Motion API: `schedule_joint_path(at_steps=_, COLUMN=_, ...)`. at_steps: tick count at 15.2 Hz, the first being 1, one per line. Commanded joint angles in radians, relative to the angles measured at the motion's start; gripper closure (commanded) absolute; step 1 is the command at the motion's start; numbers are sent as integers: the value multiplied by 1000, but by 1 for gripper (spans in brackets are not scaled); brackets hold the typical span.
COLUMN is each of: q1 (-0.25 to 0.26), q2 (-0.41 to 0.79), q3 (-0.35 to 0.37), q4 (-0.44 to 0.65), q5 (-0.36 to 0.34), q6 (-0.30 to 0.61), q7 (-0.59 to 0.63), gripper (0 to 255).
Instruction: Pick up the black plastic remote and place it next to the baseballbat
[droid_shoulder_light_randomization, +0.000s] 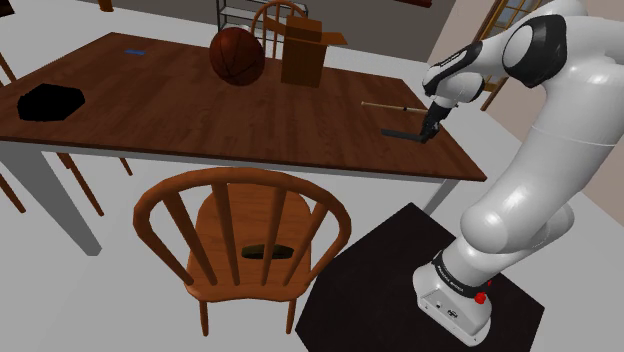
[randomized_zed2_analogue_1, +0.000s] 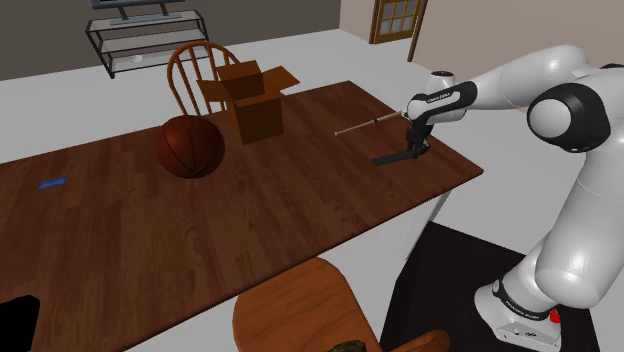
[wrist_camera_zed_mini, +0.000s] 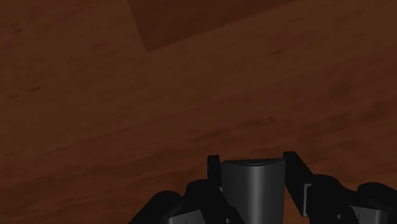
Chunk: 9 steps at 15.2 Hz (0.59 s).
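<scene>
Gripper fingers clamp one end of the black remote, low over the wooden table at right of frame, near the thin baseball bat. Held off-centre, it may pivot, slip, or knock the bat rolling.

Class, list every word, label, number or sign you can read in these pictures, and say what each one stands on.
No text can be read.
Dark marking on the arm's base: too small to read.
Dark marking on the arm's wrist: too small to read.
Cardboard box, ball, black remote clasped in the tool: no lettering shows.
</scene>
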Motion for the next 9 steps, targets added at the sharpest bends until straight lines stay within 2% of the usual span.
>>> schedule_joint_path(at_steps=1, q1=0, q2=0, q3=0, q4=0, q5=0, q6=0, q7=0, gripper=0)
schedule_joint_path(at_steps=6, q1=0, q2=0, q3=0, q4=0, q5=0, q6=0, q7=0, gripper=0)
schedule_joint_path(at_steps=9, q1=12, q2=-62, q3=-14, q4=32, q5=-43, q6=-86, q7=29, gripper=0)
